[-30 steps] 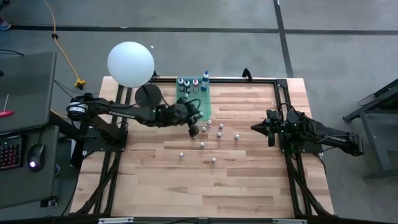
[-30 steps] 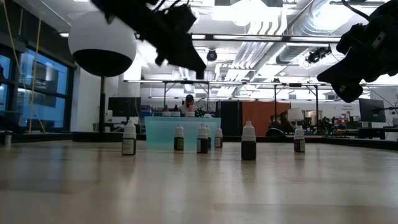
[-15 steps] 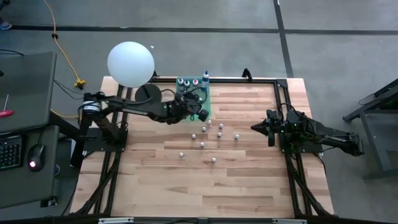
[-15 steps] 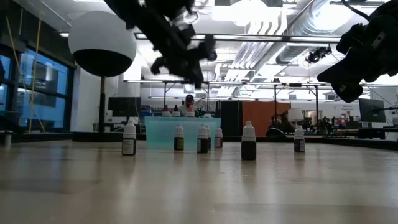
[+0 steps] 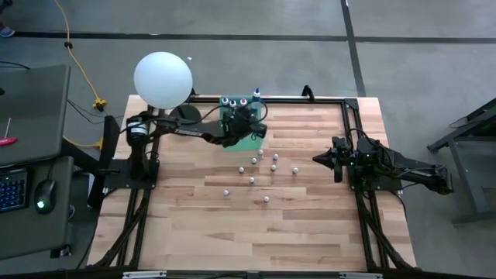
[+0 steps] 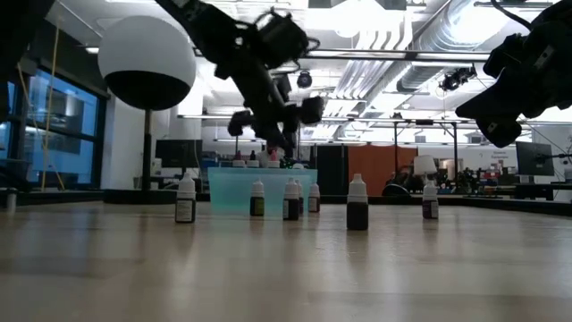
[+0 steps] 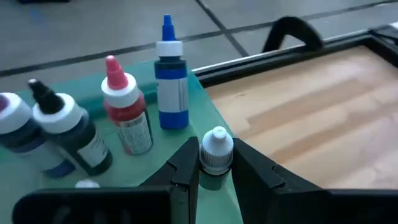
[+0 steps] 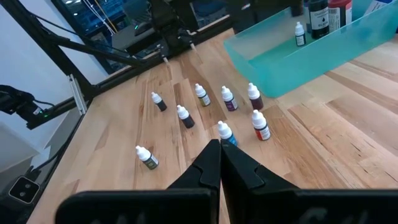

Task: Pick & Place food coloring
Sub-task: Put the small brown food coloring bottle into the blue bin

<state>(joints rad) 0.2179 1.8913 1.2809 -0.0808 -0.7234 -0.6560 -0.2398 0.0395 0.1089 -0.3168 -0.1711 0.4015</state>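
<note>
Wooden plank counter [image 5: 232, 225] in a black frame, standing on a grey concrete floor [image 5: 403, 62] crossed by dark seams. A yellow cable [image 5: 68, 39] trails over the floor at far left; a dark desk at left carries a keyboard [image 5: 9, 194] and a mouse [image 5: 45, 196]. Level view: large open hall with exposed ceiling ducts [image 6: 393, 27], strip lighting, tall windows [image 6: 63, 134] at left, an orange wall panel [image 6: 368, 170] and distant workbenches.

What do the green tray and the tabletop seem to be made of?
Tray: probably plastic, translucent green with a frosted look; light passes through its wall. Tabletop: apparently wood, butcher-block style; joined light strips with visible grain and a smooth, slightly glossy finish.
</note>
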